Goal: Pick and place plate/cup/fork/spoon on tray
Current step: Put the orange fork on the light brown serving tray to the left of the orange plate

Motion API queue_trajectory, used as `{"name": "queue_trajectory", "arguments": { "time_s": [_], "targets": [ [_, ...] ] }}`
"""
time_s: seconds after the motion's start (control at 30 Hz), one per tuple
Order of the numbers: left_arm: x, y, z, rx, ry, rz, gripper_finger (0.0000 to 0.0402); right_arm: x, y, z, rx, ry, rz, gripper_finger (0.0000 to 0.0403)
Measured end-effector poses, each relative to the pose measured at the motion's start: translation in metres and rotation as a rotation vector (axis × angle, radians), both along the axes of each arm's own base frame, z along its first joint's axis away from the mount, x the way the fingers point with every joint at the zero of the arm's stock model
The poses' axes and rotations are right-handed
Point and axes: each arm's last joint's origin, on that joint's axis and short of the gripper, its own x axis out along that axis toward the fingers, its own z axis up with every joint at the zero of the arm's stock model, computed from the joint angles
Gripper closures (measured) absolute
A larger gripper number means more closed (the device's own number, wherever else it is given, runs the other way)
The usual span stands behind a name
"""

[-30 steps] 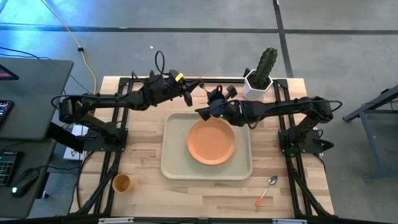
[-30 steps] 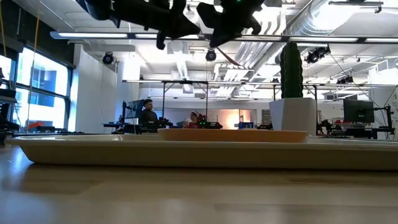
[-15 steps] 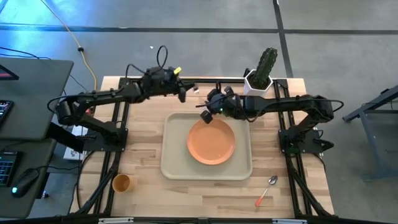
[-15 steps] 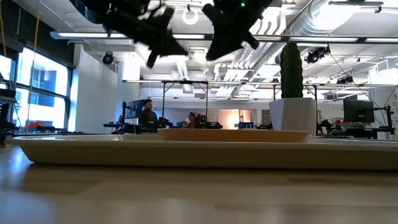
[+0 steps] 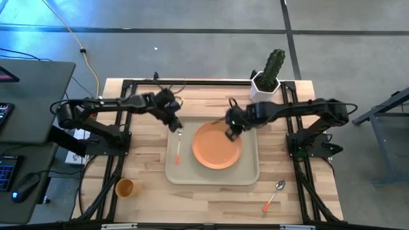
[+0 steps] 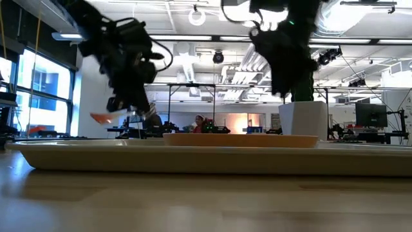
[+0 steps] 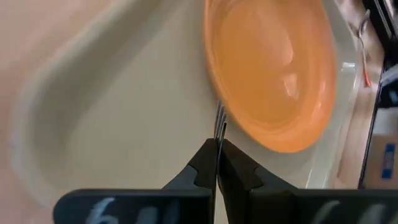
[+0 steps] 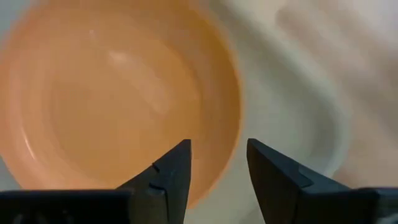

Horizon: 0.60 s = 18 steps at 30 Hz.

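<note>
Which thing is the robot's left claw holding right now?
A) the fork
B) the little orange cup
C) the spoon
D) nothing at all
A: the left gripper is shut on the fork over the tray, its tines poking out between the fingers in the left wrist view, while the cup and the spoon lie on the table.

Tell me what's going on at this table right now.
The left gripper holds the fork over the tray, beside the plate that already sits on it. The right gripper hovers over the plate's far edge, fingers open and empty. The cup and spoon wait on the table's near side.
</note>
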Motion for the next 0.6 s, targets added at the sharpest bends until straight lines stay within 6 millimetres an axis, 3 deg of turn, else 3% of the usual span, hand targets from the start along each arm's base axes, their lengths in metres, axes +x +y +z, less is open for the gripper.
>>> {"name": "queue_trajectory", "arguments": {
  "time_s": [0.1, 0.23, 0.4, 0.6],
  "targets": [
    [-0.002, -0.012, -0.019, -0.006, 0.001, 0.067, 0.0401, -0.021, 0.015, -0.027, 0.101, -0.015, -0.087, 0.0258],
    [-0.001, -0.018, -0.022, 0.052, 0.003, 0.071, 0.0401, -0.052, 0.042, -0.048, 0.221, -0.088, -0.213, 0.0259],
    [0.004, -0.027, -0.028, 0.162, 0.021, -0.05, 0.0401, -0.089, 0.07, -0.047, 0.255, -0.137, -0.32, 0.0265],
    [0.007, -0.028, -0.037, 0.196, 0.075, -0.029, 0.0391, -0.12, 0.096, -0.044, 0.265, -0.055, -0.42, 0.0295]
  ]
}}
